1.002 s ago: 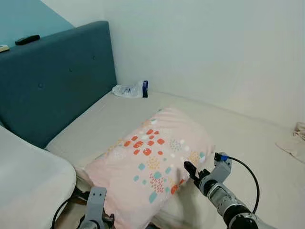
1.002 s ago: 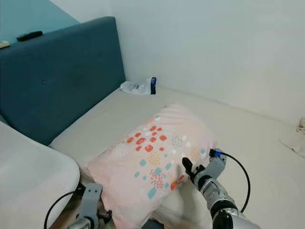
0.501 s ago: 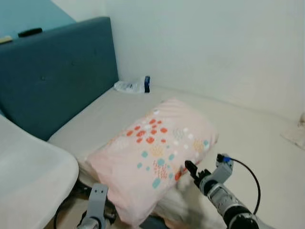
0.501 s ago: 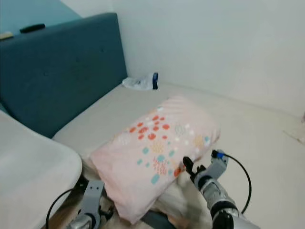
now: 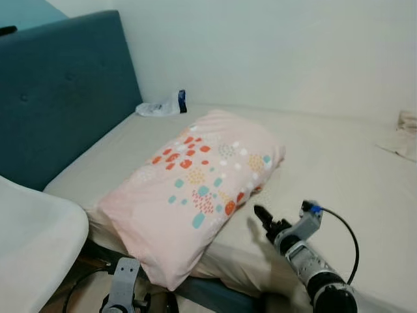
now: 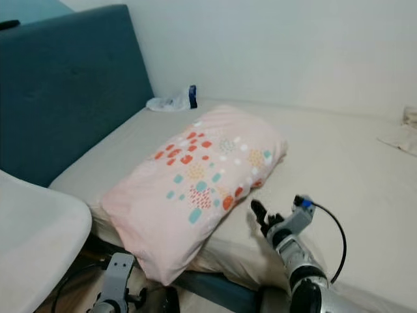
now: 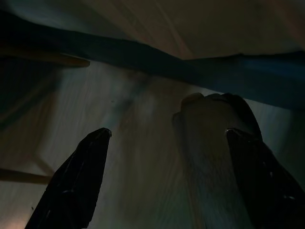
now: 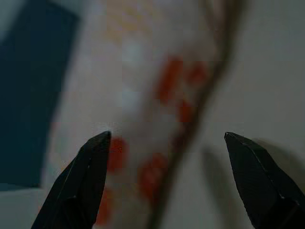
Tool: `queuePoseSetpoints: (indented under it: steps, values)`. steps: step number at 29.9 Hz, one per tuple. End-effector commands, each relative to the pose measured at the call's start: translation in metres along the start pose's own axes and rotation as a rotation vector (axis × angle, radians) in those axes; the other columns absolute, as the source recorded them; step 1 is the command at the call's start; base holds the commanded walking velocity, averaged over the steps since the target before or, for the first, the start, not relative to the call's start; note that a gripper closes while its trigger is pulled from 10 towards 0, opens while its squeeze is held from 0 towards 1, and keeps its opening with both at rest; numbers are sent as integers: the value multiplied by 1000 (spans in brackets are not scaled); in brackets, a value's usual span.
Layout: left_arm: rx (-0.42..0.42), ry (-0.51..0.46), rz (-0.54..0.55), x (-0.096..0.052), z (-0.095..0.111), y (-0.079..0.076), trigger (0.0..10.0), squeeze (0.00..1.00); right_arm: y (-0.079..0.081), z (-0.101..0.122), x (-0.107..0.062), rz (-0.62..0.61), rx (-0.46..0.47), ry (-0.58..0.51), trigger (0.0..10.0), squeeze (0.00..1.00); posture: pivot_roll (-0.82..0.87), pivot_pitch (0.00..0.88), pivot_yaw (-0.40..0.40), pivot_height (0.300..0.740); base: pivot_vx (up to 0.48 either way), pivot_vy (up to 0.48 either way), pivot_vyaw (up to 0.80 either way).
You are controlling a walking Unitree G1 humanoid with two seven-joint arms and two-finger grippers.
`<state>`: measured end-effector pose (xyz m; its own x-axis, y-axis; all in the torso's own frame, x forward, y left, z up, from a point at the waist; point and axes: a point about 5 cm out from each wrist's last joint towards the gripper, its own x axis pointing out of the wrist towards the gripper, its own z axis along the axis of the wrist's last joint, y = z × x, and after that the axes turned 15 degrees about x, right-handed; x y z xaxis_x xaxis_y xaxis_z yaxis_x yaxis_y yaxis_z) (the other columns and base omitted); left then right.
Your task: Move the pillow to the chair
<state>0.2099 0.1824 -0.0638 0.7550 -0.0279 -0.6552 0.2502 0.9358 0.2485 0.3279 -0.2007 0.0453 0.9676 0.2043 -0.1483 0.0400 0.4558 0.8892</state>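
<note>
Pillow [image 5: 195, 189] on the bed [image 5: 339, 169], nothing moved yet.
My right gripper [image 8: 167, 186] gapes empty at its four o'clock edge; left gripper [image 7: 162, 181] hangs spread, empty; chair [image 5: 32, 241] at eight o'clock.

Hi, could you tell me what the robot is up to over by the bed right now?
It is working on a pink patterned pillow that lies on the bed, one corner hanging over the near edge. The right pincer is raised beside the pillow's near long edge, fingers open and not touching it. The left pincer hangs low by the floor below the bed, also open and empty. A white chair stands to the robot's left. The pillow has not been picked up yet.
</note>
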Motion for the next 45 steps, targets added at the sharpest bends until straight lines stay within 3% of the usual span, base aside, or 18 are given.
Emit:
queuePoseSetpoints:
  steps: [1, 5, 8, 9, 13, 18, 23, 25, 32, 36, 39, 45]
  values:
    - [28, 11, 18, -5, -9, 11, 10000, 0, 9, 2, 4, 85, 22, -14, 10000, 0, 122, 31, 79, 551, 0, 0, 0]
    - [31, -4, 28, -9, -16, 16, 10000, 0, 21, 13, 7, 187, 8, -31, 10000, 0, 144, 77, 88, 551, 0, 0, 0]
    - [27, -7, 38, -12, -20, 18, 10000, 0, 19, 15, 7, 150, 9, -41, 10000, 0, 152, 94, 91, 551, 0, 0, 0]
    - [24, -13, 47, -16, -24, 21, 10000, 0, 15, 18, 7, 62, -7, -63, 10000, 0, 163, 116, 96, 551, 0, 0, 0]
    - [24, -23, 54, -19, -28, 24, 10000, 0, 15, 20, 9, 34, -3, -80, 10000, 0, 185, 143, 103, 551, 0, 0, 0]
    - [31, -86, 75, -27, -28, 33, 10000, 0, 30, 29, 18, 45, 63, -133, 10000, 0, 236, 213, 118, 551, 0, 0, 0]
    - [34, -135, 88, -33, -24, 37, 10000, 0, 46, 32, 25, 122, 62, -131, 10000, 0, 265, 250, 127, 551, 0, 0, 0]
    - [43, -181, 93, -40, -20, 39, 10000, 0, 65, 36, 33, 199, 25, -116, 10000, 0, 283, 271, 132, 551, 0, 0, 0]
    - [54, -182, 59, -52, -27, 32, 10000, 0, 71, 38, 40, 120, 48, -121, 10000, 0, 289, 307, 146, 551, 0, 0, 0]
    - [48, -185, 47, -57, -27, 27, 10000, 0, 87, 20, 47, 221, 46, -11, 10000, 0, 290, 315, 142, 551, 0, 0, 0]
    - [34, -191, 40, -57, -21, 22, 10000, 0, 105, -12, 51, 367, -45, 202, 10000, 0, 282, 313, 129, 551, 0, 0, 0]
    - [12, -192, 25, -54, -15, 12, 10000, 0, 114, -31, 54, 390, -96, 299, 10000, 0, 254, 296, 108, 551, 0, 0, 0]
